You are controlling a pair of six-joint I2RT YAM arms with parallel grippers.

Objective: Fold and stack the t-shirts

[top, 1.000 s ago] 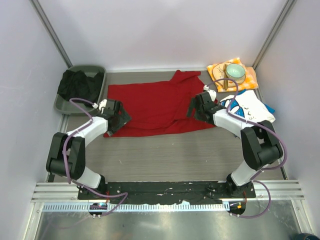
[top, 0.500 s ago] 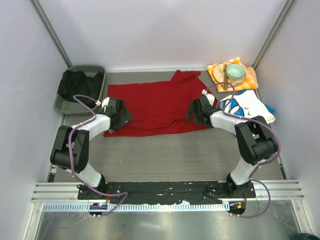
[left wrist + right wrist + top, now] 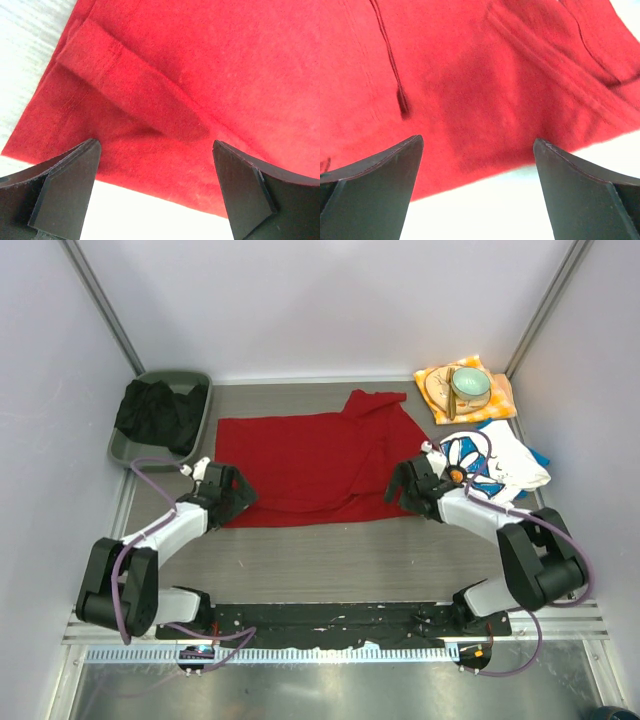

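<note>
Table, grey ribbed top, walled on three sides. Red tee is the biggest item: spread mostly flat across the middle and far half of the table, front hem running left to right, upper right part bunched and folded toward the far edge. Printed tee, white with blue daisy print, lies crumpled at the right side, just beside the red tee's right edge, partly under the right arm; a bit of blue cloth pokes out at its right. Bin, grey, at the far left corner, holds a dark cloth in a heap. Orange cloth sits at the far right corner, just beyond the printed tee. Left end effector is at the red tee's near-left corner, jaws spread wide, gripping nothing; its wrist view shows the hem running between the jaws and a short folded flap lying on the cloth ahead. Right end effector is at the near-right corner of the red tee, jaws likewise spread wide and gripping nothing, hem and a seam line in view between them. Cannot tell whether either set of jaws touches the cloth. Bowl, pale green, rests on the orange cloth.
</note>
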